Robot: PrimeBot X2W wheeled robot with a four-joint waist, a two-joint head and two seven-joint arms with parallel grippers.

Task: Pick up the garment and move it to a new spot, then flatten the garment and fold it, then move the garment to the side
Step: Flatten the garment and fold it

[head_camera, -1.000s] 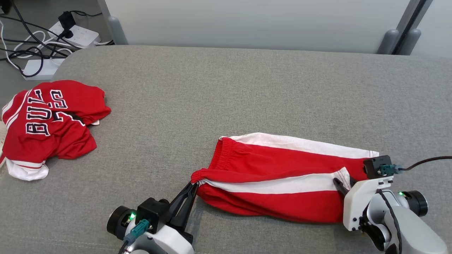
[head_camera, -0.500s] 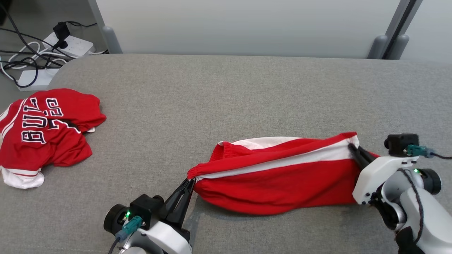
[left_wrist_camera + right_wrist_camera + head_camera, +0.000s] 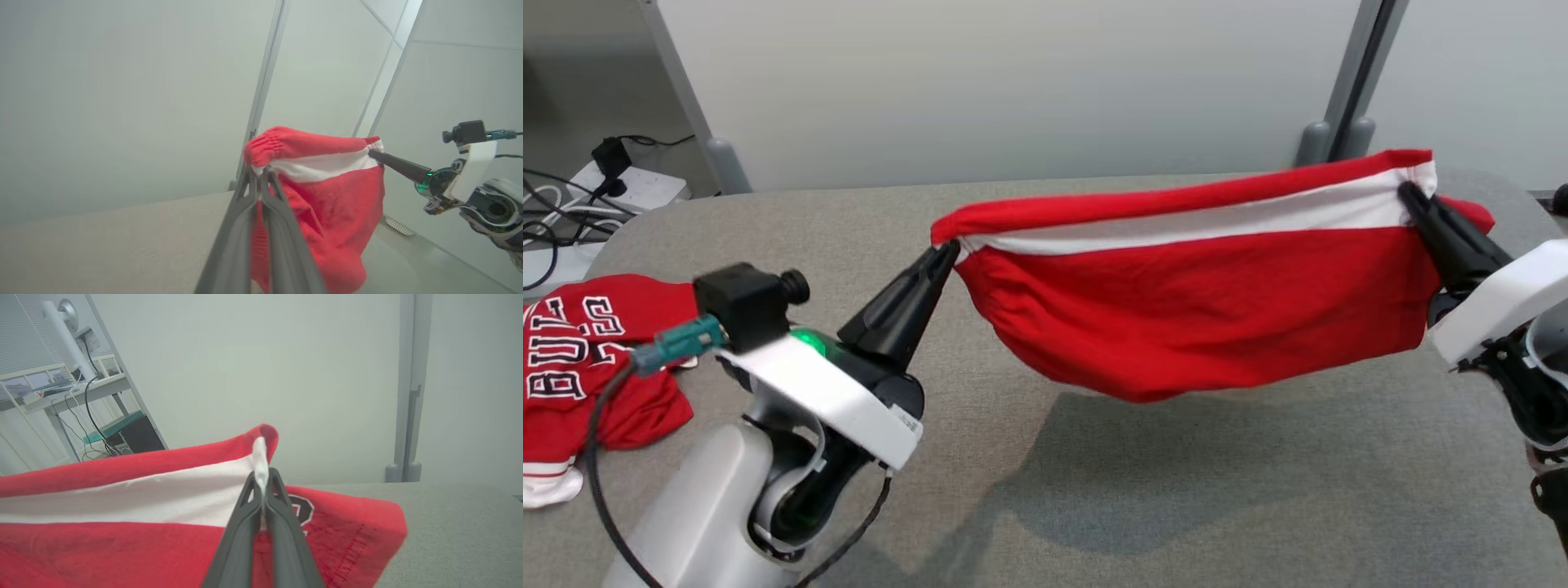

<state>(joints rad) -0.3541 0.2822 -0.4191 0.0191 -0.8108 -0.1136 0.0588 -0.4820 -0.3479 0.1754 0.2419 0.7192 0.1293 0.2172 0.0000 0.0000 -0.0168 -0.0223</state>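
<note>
The left gripper (image 3: 943,255), reaching up from 8 o'clock, is closed tight on the waistband corner of the shorts (image 3: 1192,302). The right gripper (image 3: 1411,200), at 3 o'clock, is closed tight on the hem by the white stripe. The shorts hang stretched between them, clear of the pad (image 3: 1176,506), belly sagging toward 6 o'clock; judged light, limp and sturdy, they are best gripped at corners, under tension.
</note>
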